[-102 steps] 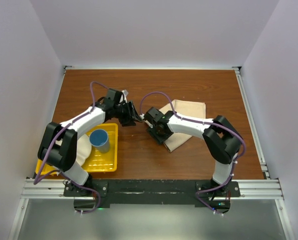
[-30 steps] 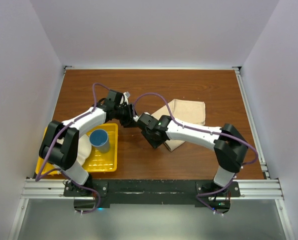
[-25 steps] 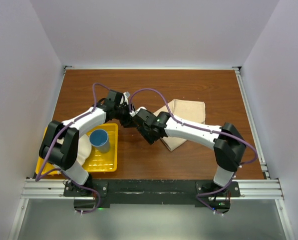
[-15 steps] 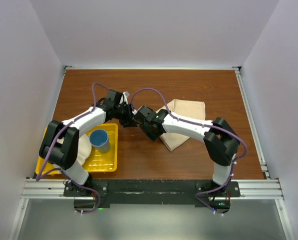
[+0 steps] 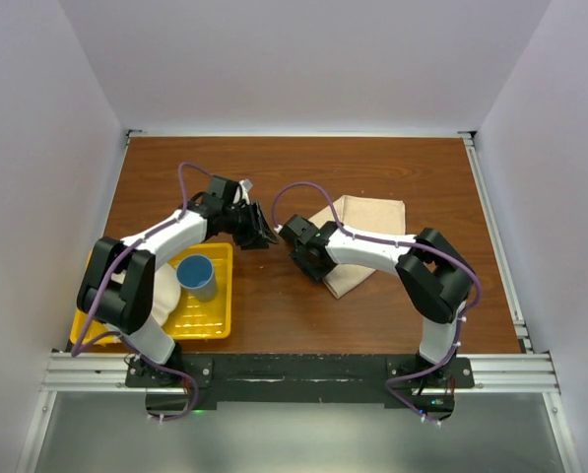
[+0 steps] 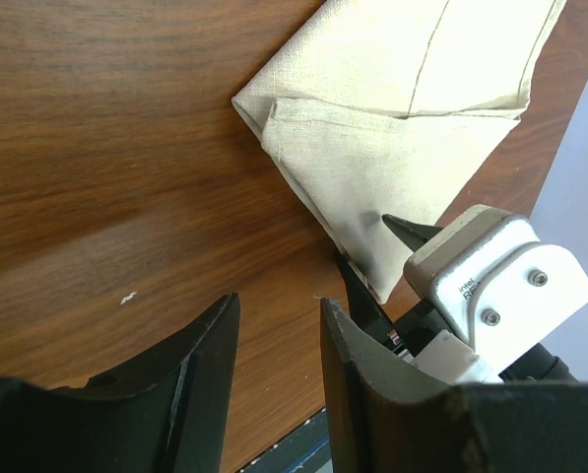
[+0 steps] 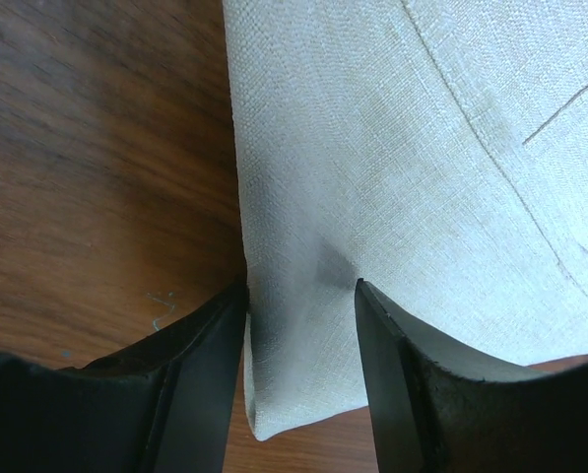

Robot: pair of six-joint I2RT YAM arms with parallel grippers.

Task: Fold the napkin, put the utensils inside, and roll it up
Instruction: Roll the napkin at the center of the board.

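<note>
R claw (image 7: pixel 301 291) spread, straddling napkin's (image 5: pixel 367 212) folded left edge, prob. lining up a pinch | L claw (image 6: pixel 277 305) gaping, holding nothing, hovering over bench (image 5: pixel 372 168) just beside | napkin lying folded, mid-bench, right of ctr

- beige plain cloth napkin (image 5: pixel 372 227): middle of left edge hidden under right arm, top view; cut by top edge in both wrist views, also by right edge in right one.
- white rounded item (image 5: pixel 162 289) in yellow plastic tray (image 5: pixel 213 320): mostly covered by left arm; kind not discernible.
</note>
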